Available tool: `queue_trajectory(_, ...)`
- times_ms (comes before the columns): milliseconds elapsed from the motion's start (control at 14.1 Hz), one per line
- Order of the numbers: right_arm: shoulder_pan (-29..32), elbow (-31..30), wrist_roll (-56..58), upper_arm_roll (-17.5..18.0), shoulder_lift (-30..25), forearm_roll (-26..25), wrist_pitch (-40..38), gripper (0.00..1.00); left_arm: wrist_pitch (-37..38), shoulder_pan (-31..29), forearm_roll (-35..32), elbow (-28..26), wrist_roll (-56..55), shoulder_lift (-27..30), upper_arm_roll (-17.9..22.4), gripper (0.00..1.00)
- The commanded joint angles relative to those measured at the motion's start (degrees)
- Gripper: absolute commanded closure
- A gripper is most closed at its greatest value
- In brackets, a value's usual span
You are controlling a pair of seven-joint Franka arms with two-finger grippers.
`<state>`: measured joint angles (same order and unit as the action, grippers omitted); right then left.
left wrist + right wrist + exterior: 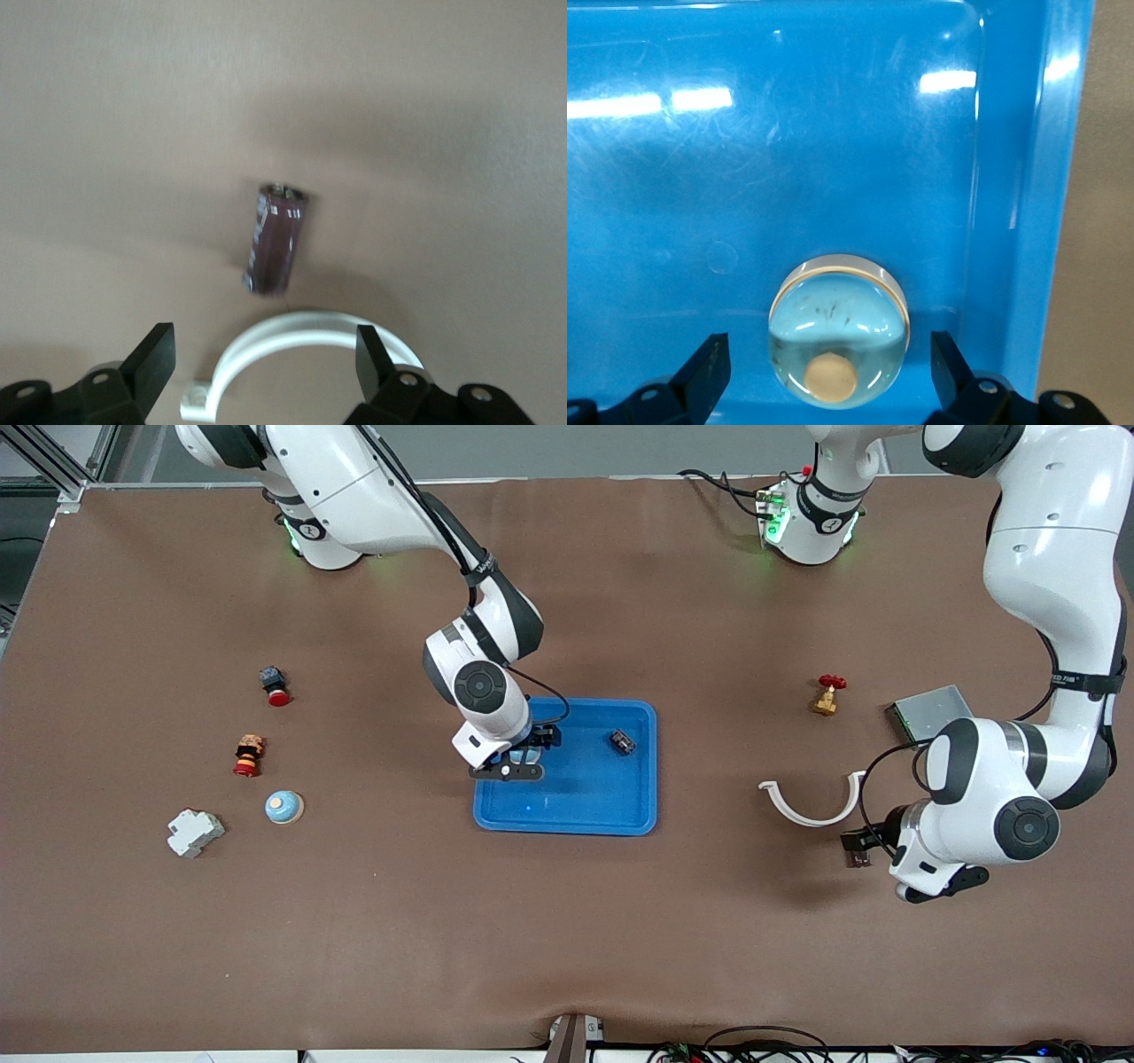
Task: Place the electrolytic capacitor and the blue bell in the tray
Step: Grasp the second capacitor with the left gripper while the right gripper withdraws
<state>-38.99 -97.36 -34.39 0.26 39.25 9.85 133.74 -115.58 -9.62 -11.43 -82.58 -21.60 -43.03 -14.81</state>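
A bright blue tray (611,806) lies mid-table. A pale blue bell (837,329) with a tan knob rests on the tray floor near the rim at the right arm's end, and it also shows in the front view (526,755). My right gripper (830,367) is open, with one finger on each side of this bell and not touching it. A second pale blue bell (284,807) sits on the table toward the right arm's end. A dark purple electrolytic capacitor (276,237) lies on the table by a white curved clip (292,350). My left gripper (266,354) is open and empty above them (856,850).
A small dark part (623,741) lies in the tray. The white clip (811,808), a grey metal box (930,713) and a brass valve (828,693) sit toward the left arm's end. A red button (276,686), a red-and-black stacked piece (249,755) and a white block (194,833) sit toward the right arm's end.
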Motion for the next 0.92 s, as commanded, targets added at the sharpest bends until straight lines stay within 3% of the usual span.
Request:
queue_trajectory(0,-0.1,0.4,0.6,-0.5,-1.8,0.3,-1.9,0.00,-4.2,0.6,-1.2,0.1,3.5,-1.5,0.9,0.21)
queue_trajectory(283,1.4,0.8,2.7,-0.9,-6.3,0.1,-9.5,0.00,-5.8,0.6,-1.3,0.1,6.5,-2.8,0.9,0.32)
queue_trajectory(637,7.6,0.1,15.8,-1.0,-14.2,-0.1,-22.6,0.00,-7.6,0.6,-1.6,0.1,8.8,-4.4,1.6,0.34)
queue_trajectory(708,8.6,-0.7,17.9,-1.0,-16.2,-1.0,-24.2,0.00,-7.7,0.6,-1.7,0.1,9.2,-4.5,1.6,0.36)
queue_trajectory(850,9.9,-4.4,21.6,-1.0,-21.1,-7.3,-24.3,0.00,-7.8,0.6,-1.6,0.1,9.2,-4.8,1.6,0.41)
